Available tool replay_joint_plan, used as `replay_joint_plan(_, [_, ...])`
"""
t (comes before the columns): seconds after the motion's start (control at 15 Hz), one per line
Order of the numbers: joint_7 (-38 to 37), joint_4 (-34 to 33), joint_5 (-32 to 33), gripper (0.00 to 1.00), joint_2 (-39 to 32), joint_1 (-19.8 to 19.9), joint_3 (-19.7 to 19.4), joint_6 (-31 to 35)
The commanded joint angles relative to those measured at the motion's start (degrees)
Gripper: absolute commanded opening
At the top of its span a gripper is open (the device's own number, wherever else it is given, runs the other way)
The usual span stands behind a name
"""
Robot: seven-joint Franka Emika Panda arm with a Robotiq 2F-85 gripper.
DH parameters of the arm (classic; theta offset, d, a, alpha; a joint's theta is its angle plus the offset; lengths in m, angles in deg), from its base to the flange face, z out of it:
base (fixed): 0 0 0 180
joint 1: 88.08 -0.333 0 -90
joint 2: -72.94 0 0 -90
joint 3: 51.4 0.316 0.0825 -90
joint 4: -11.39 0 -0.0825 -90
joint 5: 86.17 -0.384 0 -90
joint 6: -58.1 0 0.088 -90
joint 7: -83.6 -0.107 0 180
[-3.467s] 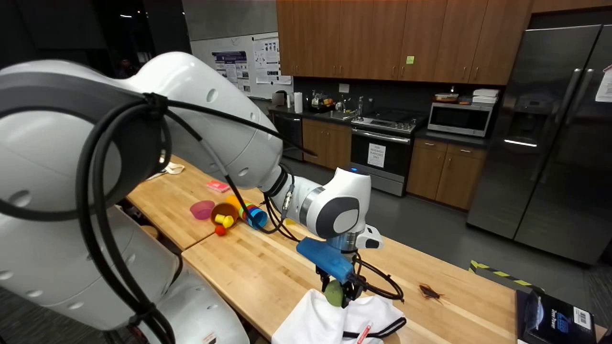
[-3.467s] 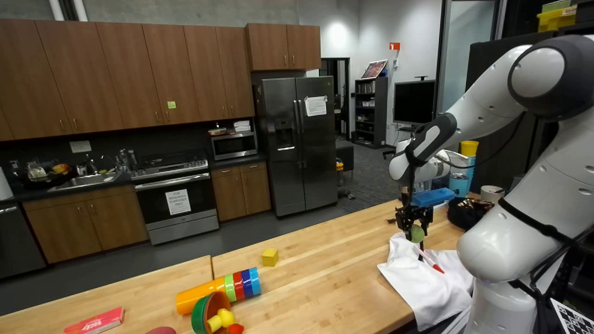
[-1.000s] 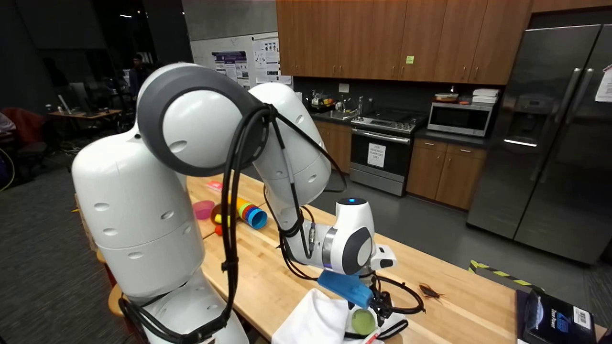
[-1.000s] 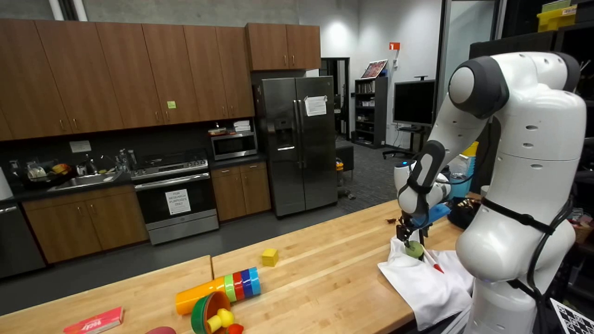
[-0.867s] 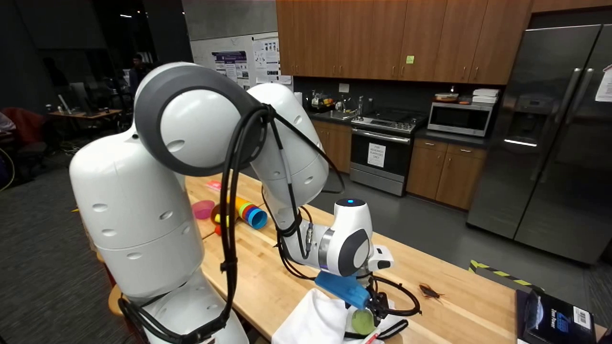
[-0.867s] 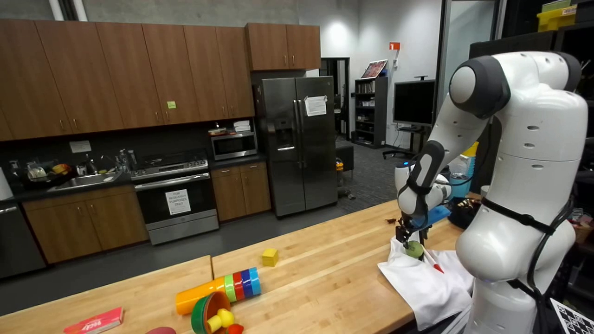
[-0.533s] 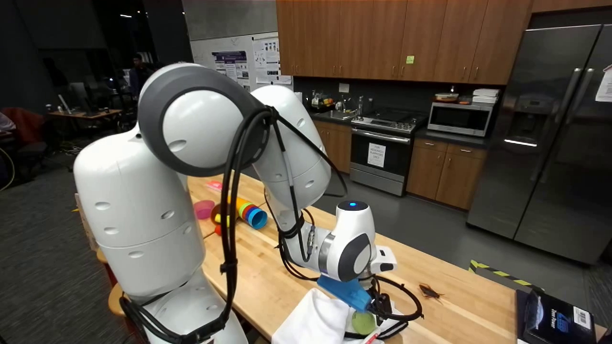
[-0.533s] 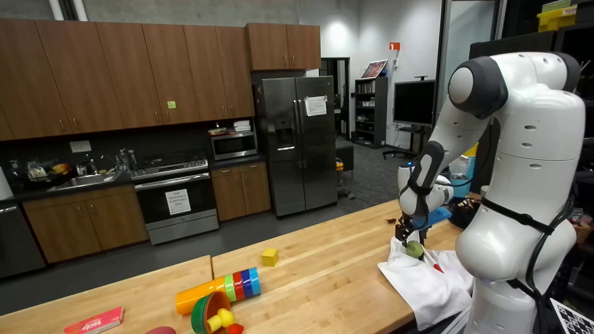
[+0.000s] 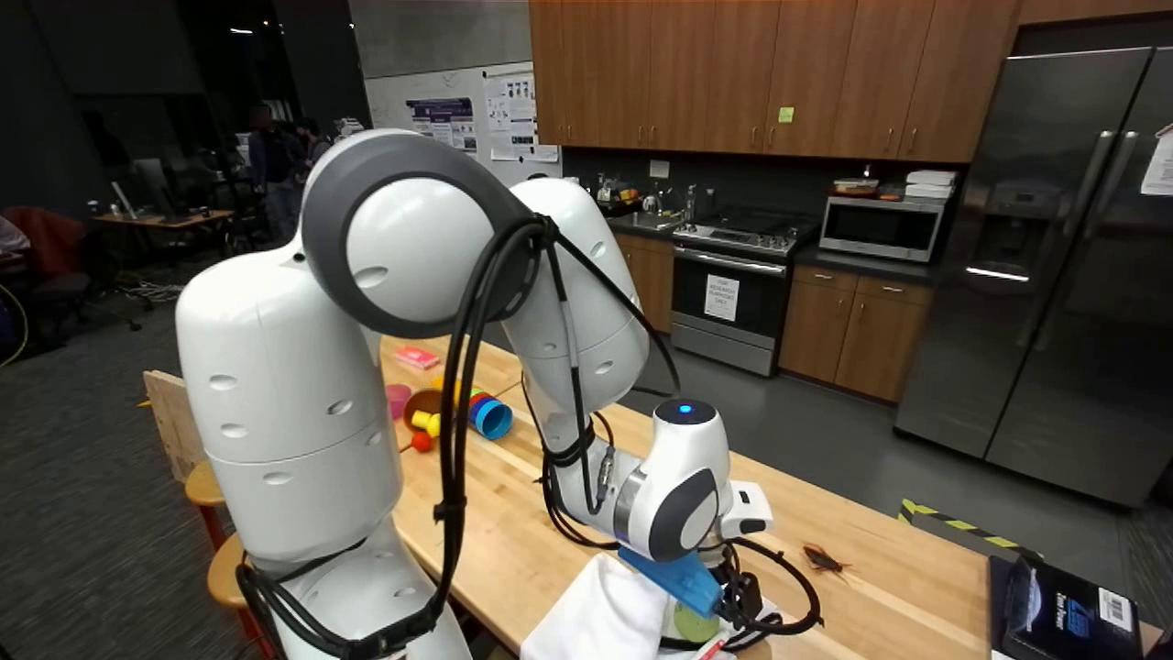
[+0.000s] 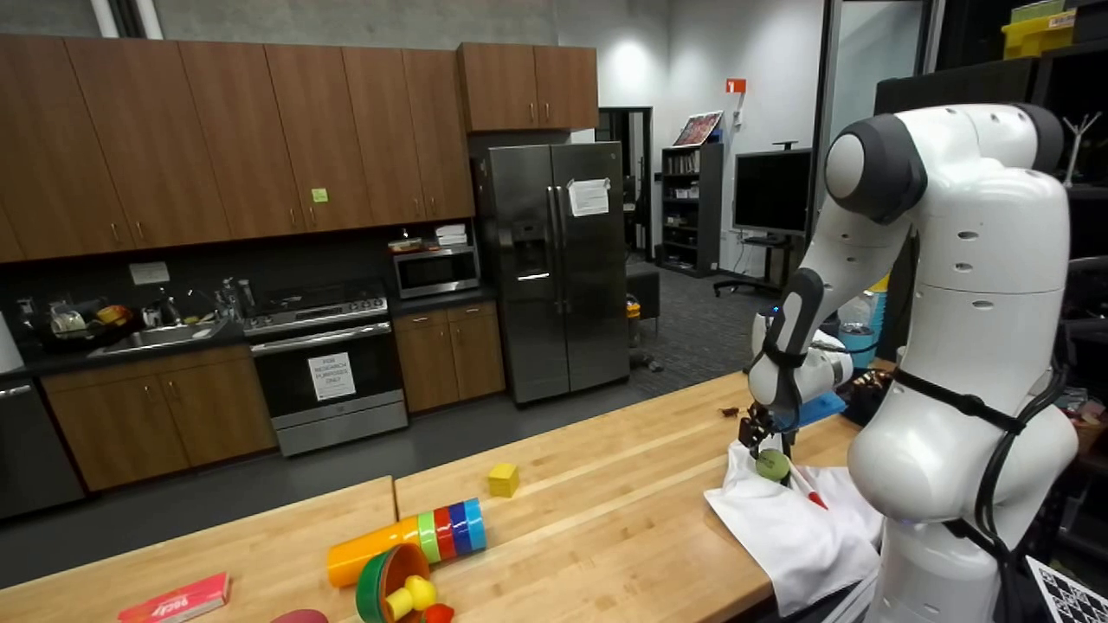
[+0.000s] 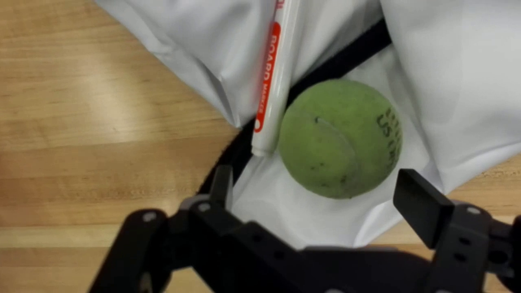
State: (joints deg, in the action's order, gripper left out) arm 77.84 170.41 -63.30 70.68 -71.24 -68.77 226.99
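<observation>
The gripper (image 11: 313, 183) holds nothing — its 2 fingers (image 11: 423, 207) stand spread just short of the tennis ball (image 11: 341, 138), the gap facing it. Under the ball is white cloth (image 11: 468, 81); beside it lies a marker (image 11: 276, 77), its long axis pointing away from the gripper.

The place before you is a research lab with a kitchen built in. Beyond your bench (image 10: 597, 536), in both exterior views, you have wooden cabinets (image 10: 208, 147), an oven (image 10: 290, 381), a microwave (image 10: 437, 272) and a steel refrigerator (image 10: 576, 277) along the far side. A sign (image 10: 332, 376) on the oven reads "FOR RESEARCH PURPOSES ONLY". In an exterior view you also see posters (image 9: 444, 122) left of the cabinets and a desk (image 9: 183, 220) at far left; in an exterior view, a black-and-white checkered board (image 10: 1066, 593) shows near right, beside your robot arm (image 10: 991, 260).
</observation>
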Motion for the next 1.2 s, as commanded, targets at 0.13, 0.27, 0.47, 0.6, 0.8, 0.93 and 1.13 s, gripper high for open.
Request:
replay_joint_plan(0.13, [7.7,-0.4,-10.0,1.0,-3.0,-0.9,1.2,-0.1])
replay_joint_plan(0.27, [8.8,-0.8,-11.6,0.74,-4.0,-1.2,1.6,0.5])
replay_joint_plan(0.47, [9.2,-1.3,-11.8,0.54,-4.9,-1.8,1.6,0.6])
replay_joint_plan(0.6, [9.5,-1.5,-12.1,0.43,-4.7,-2.2,1.8,0.2])
replay_joint_plan(0.8, [7.4,-2.6,-9.3,0.43,-4.7,-3.6,0.8,0.0])
replay_joint_plan(0.93, [8.3,-2.4,-10.4,0.43,-3.3,-4.2,1.7,-1.6])
replay_joint_plan(1.13, [6.1,-2.5,-6.7,0.43,-2.2,-6.4,0.8,-2.8])
